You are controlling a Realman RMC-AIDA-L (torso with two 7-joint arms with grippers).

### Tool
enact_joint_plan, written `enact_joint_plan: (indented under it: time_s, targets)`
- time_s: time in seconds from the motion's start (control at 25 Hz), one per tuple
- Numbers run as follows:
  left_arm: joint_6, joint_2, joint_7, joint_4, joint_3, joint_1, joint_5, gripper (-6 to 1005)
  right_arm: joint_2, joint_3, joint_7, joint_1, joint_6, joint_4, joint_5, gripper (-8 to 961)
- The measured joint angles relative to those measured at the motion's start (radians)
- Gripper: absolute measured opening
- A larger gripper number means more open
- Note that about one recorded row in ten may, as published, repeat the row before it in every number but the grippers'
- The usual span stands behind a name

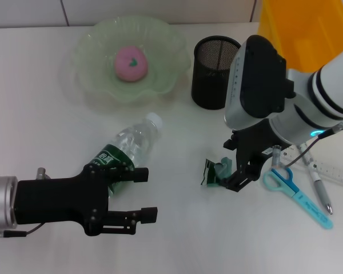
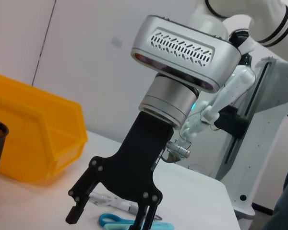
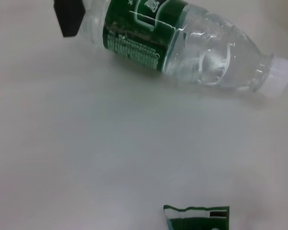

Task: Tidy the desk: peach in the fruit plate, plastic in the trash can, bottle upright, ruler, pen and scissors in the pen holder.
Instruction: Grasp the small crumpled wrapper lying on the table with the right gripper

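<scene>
Plastic (image 1: pixel 216 172): your green scrap lies flat on the counter (image 1: pixel 40 131), mid-desk, with the right claw (image 1: pixel 244 171) right at it.
Right claw: you're low over the counter, fingers spread, one tip beside the scrap; nothing pinched.
Bottle (image 1: pixel 128 145): lying on its side, white cap pointing toward the plate (image 1: pixel 91 51); green label end sits at your left claw (image 1: pixel 146 194).
Left claw: spread wide, upper finger above the bottle's label end, lower finger apart from it on the near side; not clamped.
Peach (image 1: pixel 130 63): sitting in the middle of the pale green plate at the far side.
Holder (image 1: pixel 212 71): black mesh, upright, just right of the plate.
Scissors (image 1: pixel 291 188): blue handles, flat on the counter right of the scrap.
Pen (image 1: pixel 320 188): beside the scissors.
Ruler (image 1: pixel 337 174): at the right edge, near the pen.
Bin (image 1: pixel 303 28): yellow, far right corner.
</scene>
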Motion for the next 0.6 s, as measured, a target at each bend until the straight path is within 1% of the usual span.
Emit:
enact_joint_plan:
  time_s: [0.32,0.6]
  targets:
    - [-0.019,-0.001,0.001,-0.028,0.002,-0.015,0.015,816,0.0,-0.055,0.013,0.025,0.069,0.076,0.001,715]
    - [-0.022,-0.003,0.001,-0.038,0.0,-0.017,0.021,816,0.002,-0.059,0.015,0.02,0.08,0.092,0.003,682]
